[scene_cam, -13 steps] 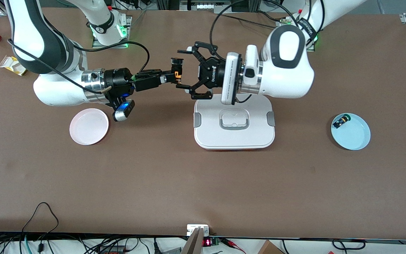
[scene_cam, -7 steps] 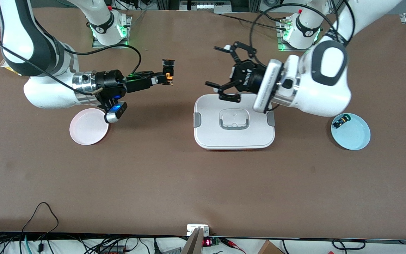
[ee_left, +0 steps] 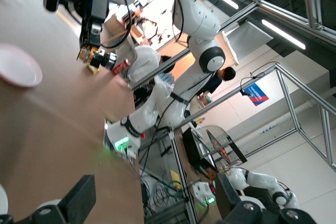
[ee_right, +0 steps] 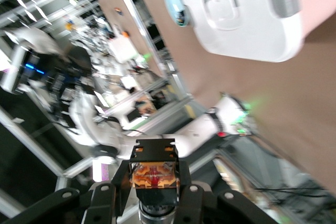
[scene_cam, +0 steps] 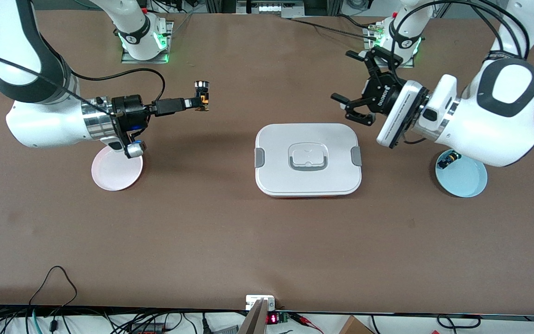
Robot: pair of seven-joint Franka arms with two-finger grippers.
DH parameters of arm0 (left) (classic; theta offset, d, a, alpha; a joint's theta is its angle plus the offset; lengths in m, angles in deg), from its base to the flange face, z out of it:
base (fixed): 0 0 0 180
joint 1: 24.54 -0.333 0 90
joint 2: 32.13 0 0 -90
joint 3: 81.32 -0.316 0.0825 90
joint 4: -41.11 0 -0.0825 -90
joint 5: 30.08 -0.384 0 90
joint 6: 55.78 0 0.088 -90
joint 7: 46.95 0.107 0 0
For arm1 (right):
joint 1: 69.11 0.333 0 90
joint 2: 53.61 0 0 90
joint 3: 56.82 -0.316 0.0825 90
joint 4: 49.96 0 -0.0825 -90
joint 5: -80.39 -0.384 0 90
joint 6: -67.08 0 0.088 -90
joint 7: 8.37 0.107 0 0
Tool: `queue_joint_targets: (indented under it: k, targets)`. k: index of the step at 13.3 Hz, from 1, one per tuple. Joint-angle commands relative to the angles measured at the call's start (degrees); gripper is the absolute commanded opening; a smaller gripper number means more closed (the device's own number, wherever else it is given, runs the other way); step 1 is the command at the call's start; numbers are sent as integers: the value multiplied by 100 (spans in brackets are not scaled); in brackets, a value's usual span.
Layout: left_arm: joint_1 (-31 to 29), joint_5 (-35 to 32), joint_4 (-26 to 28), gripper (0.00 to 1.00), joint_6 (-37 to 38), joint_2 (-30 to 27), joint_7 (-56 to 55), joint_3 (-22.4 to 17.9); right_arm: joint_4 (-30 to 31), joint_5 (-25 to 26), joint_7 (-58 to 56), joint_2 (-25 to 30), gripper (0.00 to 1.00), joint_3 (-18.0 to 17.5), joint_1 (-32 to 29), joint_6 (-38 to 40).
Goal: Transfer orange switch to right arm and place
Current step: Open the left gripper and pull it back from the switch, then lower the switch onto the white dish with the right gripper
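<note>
Right gripper (scene_cam: 200, 103): it was squeezed tight on the orange switch (scene_cam: 201, 94), up in the air over bare table, between the pink plate (scene_cam: 117, 166) and the white box (scene_cam: 308, 159).
Orange switch: it sat right at the tips of the fingers, silver button end up and tan-orange block between them. In the right wrist view the block (ee_right: 153, 172) showed clearly between the two pads.
Left gripper (scene_cam: 359, 96): its fingers were spread wide with nothing in them. It hung over the table near the left arm's base, well apart from the switch.
Pink plate: it was empty, near the right arm's end of the table, under the right arm's wrist.
Blue plate (scene_cam: 468, 180): near the left arm's end, with another small black switch (scene_cam: 448, 160) in it.
What could go wrong: the hold looked small, so a fast swing might shake the switch loose. Let go too high, it could bounce or roll off the plate.
Writing: white letters on the left gripper's black body (scene_cam: 384, 91) seemed to say ROBOTIQ. Nothing else could be read.
</note>
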Motion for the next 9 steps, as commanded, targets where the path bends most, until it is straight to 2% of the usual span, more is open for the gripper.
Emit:
queue_joint_targets:
  k: [1, 3, 6, 9]
  targets:
    - [-57, -890, -528, 100, 670, -63, -1194, 1, -43, 1001, -899, 28, 16, -35, -15, 151]
    - [-57, -1908, -715, 100, 1084, -71, -1978, 1, -51, 1688, -1507, 28, 15, -35, 2, 229]
    - [-30, -3386, -768, 100, 1156, -89, -2753, 80, -51, 2838, -2394, 19, 14, -35, -15, 309]
    - [425, -4896, -1303, 100, 1261, -98, -3631, 62, -51, 4384, -3422, -60, 14, -35, -6, 21]
